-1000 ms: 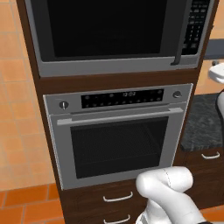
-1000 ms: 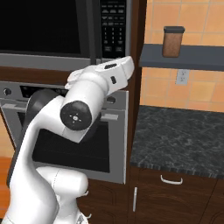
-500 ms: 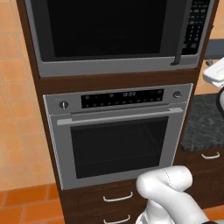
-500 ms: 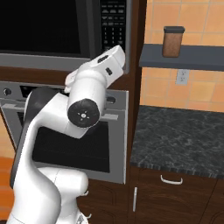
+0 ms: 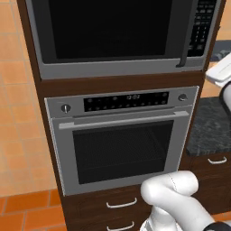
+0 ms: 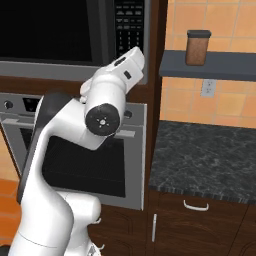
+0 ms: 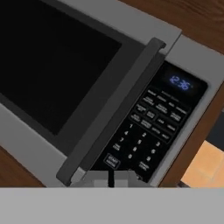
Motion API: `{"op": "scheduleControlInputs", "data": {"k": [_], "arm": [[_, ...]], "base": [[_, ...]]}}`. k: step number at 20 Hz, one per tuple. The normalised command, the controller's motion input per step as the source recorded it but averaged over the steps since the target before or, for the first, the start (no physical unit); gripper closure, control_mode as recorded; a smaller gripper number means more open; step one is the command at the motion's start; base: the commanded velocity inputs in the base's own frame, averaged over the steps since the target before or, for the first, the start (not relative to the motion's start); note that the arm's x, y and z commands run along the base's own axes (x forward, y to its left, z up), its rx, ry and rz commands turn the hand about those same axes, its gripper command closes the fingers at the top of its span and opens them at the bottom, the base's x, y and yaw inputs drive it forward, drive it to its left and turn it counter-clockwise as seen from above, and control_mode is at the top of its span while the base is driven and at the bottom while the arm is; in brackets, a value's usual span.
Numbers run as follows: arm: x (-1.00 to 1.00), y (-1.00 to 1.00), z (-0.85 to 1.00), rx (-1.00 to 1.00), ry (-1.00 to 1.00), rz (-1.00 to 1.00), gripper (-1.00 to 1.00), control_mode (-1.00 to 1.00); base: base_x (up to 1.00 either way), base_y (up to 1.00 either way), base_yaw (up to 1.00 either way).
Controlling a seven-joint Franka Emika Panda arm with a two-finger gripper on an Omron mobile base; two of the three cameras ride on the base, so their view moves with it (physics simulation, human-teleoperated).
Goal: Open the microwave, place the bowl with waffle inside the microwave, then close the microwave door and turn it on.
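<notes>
The tool (image 7: 111, 178), fingertips pressed together on nothing, points at the microwave (image 7: 131, 83) keypad's lower rows (door shut); its long bar handle (image 7: 114, 109) runs just beside.

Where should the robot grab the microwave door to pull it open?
Best bet is the long dark handle bar on the microwave door, running along the edge next to the keypad. It stands proud of the glass, so fingers could slip around it. Come straight at the front, with the pincer opened first, since it is shut now, then pull outward; the hinge is probably on the far side.
</notes>
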Motion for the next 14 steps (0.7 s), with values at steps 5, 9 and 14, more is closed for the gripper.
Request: {"op": "scheduleControlInputs", "data": {"k": [5,9,14], "arm": [[0.59,0.11,-0.07,-0.18,0.03,0.0,1.0,-1.0],[0.49,0.06,-0.18,-0.16,0.0,0.0,1.0,-1.0],[0.45,0.0,-0.15,-0.11,0.0,0.0,1.0,-1.0]], "base": [[0.0,0.0,0.0],[0.0,0.0,0.0],[0.0,0.0,0.0]]}}
